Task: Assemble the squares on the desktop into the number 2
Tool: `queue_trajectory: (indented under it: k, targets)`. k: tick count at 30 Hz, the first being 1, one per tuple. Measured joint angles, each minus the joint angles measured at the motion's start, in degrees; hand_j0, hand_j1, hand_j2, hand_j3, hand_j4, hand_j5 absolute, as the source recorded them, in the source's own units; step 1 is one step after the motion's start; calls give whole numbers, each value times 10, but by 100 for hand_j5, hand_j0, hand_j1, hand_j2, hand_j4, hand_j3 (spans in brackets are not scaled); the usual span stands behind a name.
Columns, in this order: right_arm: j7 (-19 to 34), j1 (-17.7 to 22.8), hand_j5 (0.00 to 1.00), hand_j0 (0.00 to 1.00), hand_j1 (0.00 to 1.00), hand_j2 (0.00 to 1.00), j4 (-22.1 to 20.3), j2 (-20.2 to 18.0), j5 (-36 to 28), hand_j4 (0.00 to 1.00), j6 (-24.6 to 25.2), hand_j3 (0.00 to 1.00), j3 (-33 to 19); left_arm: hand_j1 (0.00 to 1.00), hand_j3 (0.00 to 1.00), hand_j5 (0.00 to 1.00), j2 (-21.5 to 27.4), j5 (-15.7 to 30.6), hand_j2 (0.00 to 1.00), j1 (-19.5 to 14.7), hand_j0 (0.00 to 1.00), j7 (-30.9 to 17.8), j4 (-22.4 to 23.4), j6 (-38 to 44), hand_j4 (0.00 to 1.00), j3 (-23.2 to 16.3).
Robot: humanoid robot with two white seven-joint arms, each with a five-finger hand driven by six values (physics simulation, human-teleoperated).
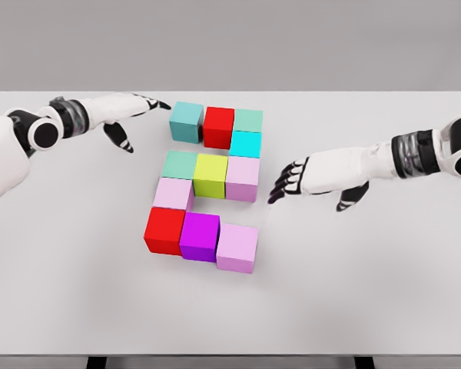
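Plain unlabelled cubes (pixel 207 184), "2" shape

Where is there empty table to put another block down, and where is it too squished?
The white table is bare in front of the bottom row, red cube to pale pink cube, and out by both side edges. It is crowded between the left hand and the teal cube, and between the right hand and the pink cube.

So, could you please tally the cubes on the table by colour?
Teal/green cubes: 3
Red cubes: 2
Cyan cube: 1
Yellow-green cube: 1
Pale pink cubes: 3
Purple cube: 1
Total: 11
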Motion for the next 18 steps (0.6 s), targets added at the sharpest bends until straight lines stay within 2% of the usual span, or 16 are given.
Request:
queue_trajectory:
  k: [4,13,18]
  targets:
    - [0,0,100,100,100,100,3,-5,-15,100,0,100,1,100,100,100,-2,0,100,0,100,1,-3,-2,100,-2]
    - [0,0,100,100,100,100,-56,-8,48,100,0,100,69,100,100,100,-5,1,100,1,100,1,-12,-10,100,-2]
    - [0,0,100,100,100,100,-75,-6,59,100,0,100,85,100,100,100,4,4,100,-4,100,1,-13,-12,100,-2]
